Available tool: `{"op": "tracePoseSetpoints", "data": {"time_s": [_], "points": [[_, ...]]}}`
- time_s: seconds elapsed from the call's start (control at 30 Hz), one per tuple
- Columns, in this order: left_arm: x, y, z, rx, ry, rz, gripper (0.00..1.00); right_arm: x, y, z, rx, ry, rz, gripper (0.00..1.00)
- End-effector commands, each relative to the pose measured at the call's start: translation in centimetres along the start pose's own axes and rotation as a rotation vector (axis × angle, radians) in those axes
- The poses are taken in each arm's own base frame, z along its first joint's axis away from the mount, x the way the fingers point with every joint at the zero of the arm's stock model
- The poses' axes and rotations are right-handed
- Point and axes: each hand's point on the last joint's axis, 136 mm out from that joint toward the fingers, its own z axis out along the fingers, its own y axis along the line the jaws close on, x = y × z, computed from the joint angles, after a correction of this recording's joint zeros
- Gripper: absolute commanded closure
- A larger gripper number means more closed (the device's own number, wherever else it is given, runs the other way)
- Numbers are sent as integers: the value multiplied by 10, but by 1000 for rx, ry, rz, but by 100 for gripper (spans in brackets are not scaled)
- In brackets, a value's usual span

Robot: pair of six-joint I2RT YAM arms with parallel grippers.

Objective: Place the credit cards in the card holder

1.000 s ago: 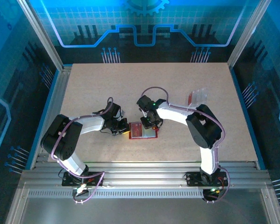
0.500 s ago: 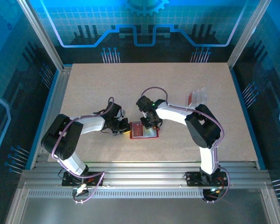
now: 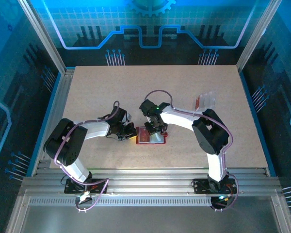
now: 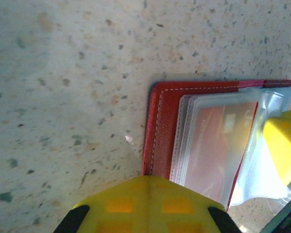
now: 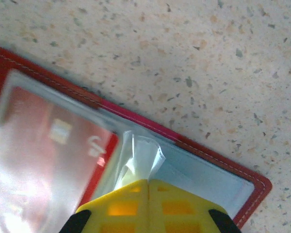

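The red card holder [image 3: 142, 138] lies open on the table between my two grippers. In the left wrist view the card holder [image 4: 162, 121] shows clear pockets with a red credit card [image 4: 216, 141] behind the plastic. My left gripper [image 4: 148, 178] is shut, its tip resting against the holder's left edge. My right gripper [image 5: 149, 182] is shut on a crumpled fold of the holder's clear pocket sleeve [image 5: 143, 155], above the red rim [image 5: 218, 155]. The red credit card [image 5: 43, 145] sits under plastic to its left. From above, the left gripper [image 3: 132, 132] and right gripper [image 3: 154, 132] flank the holder.
A clear plastic bag [image 3: 205, 100] with something red in it lies at the right of the speckled table [image 3: 97, 92]. Metal rails run along the near edge and both sides. The right gripper's yellow finger [image 4: 283, 145] enters the left wrist view.
My right gripper has closed on the clear pocket sleeve and shifted slightly left over the holder. The left gripper has stayed shut at the holder's edge.
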Motion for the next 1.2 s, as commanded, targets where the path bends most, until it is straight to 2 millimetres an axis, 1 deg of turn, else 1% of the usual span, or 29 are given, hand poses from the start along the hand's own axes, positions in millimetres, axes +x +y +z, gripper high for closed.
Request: {"op": "tracePoseSetpoints", "data": {"time_s": [0.0, 0.07, 0.13, 0.17, 0.2, 0.3, 0.37, 0.43, 0.5, 0.67, 0.9, 0.97, 1.0, 1.03, 1.1, 1.13, 1.17], "points": [[34, 39, 18, -127, 93, -57, 99, 0, 22, -9, -50, 25, -41, 100], [34, 37, 20, -123, 95, -56, 100, -4, 36, -9, -118, 30, -33, 99], [35, 35, 21, -118, 97, -58, 99, -8, 47, -8, -171, 32, -21, 94], [35, 34, 21, -114, 97, -59, 99, -10, 52, -7, -198, 37, -8, 90], [35, 34, 21, -113, 98, -61, 99, -12, 57, -6, -224, 37, 4, 83], [36, 33, 20, -109, 93, -66, 99, -20, 71, -5, -327, 34, 50, 76], [36, 31, 17, -106, 87, -69, 99, -26, 80, -9, -396, 19, 68, 69], [35, 30, 15, -103, 82, -73, 96, -33, 86, -18, -456, -7, 77, 66], [35, 30, 12, -103, 79, -78, 94, -36, 87, -27, -502, -28, 83, 64], [32, 30, 6, -68, 73, -111, 89, -39, 76, -54, -532, -95, 86, 54], [25, 37, 1, -46, 68, -142, 87, -44, 67, -96, -592, -196, 57, 46], [23, 37, -1, -39, 64, -148, 87, -43, 59, -100, -563, -205, 61, 46], [22, 37, -2, -34, 62, -150, 86, -42, 53, -98, -537, -200, 71, 47], [22, 37, -4, -25, 63, -157, 86, -39, 45, -94, -506, -192, 86, 49], [20, 35, -9, -8, 54, -163, 84, -32, 22, -82, -416, -163, 133, 57], [18, 33, -12, -2, 45, -163, 84, -27, 6, -74, -340, -144, 157, 63], [16, 32, -16, 2, 38, -159, 82, -22, -10, -66, -259, -120, 177, 73]]}}
